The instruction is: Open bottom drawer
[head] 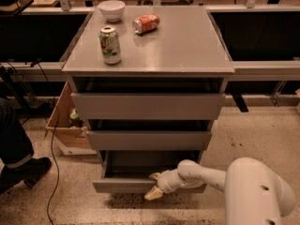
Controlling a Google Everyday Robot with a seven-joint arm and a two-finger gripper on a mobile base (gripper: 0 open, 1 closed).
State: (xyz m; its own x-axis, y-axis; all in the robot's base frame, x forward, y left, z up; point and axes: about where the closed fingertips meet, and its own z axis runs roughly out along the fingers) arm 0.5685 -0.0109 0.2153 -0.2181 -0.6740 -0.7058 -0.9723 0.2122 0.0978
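Low in the frame, I see the bottom drawer (pixel 140 184) pulled partway out of the grey cabinet (pixel 148 106). My tool (pixel 154 185) straddles its front edge at lower centre, fingers spread, one above, one below.

The gripper (pixel 155 185) sits at the front edge of the bottom drawer (pixel 123 185), which is pulled partway out; one finger above the front, one below, w/ the front between them. Tray behind looks bare, so room inside. Middle drawer (pixel 148 139) overhangs just above, tight headroom. Floor (pixel 253 130) right of cabinet is open. Left side crowded: cardboard box (pixel 65 125), cable (pixel 52 172), a person's shoe (pixel 26 170). Up top: can (pixel 109 45), tipped can (pixel 146 23), bowl (pixel 111 10), well apart from arm.
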